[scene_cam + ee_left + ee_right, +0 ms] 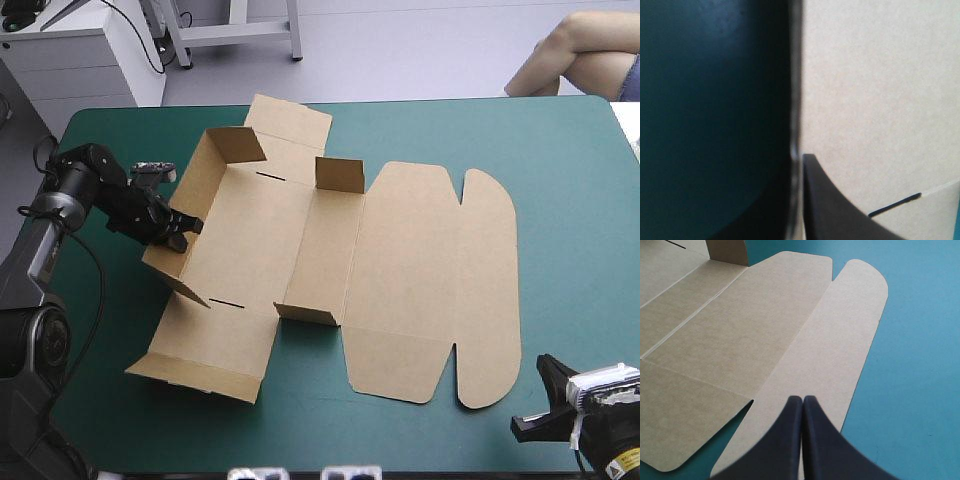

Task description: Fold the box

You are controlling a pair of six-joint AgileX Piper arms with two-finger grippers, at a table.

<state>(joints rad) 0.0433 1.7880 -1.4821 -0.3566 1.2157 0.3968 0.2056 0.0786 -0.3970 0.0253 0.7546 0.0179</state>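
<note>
Your left gripper (pixel 180 232) is clamped on the brown box (pixel 400 270), gripping its raised left wall (pixel 197 185) toward the wall's near end. In the left wrist view one black finger (pixel 840 215) lies against the wall's inner face, and the board's edge runs up between the pair. The box sits mid-table on the teal-green cover (pixel 570 200), its lid (pixel 405 250) flat toward the right. Your right gripper (pixel 802 407) is pressed together to a point and holds nothing. It sits clear of the box, by the lid's rounded flap (pixel 840 340), near the table's near right corner.

No readable text, labels or numbers in any view.
</note>
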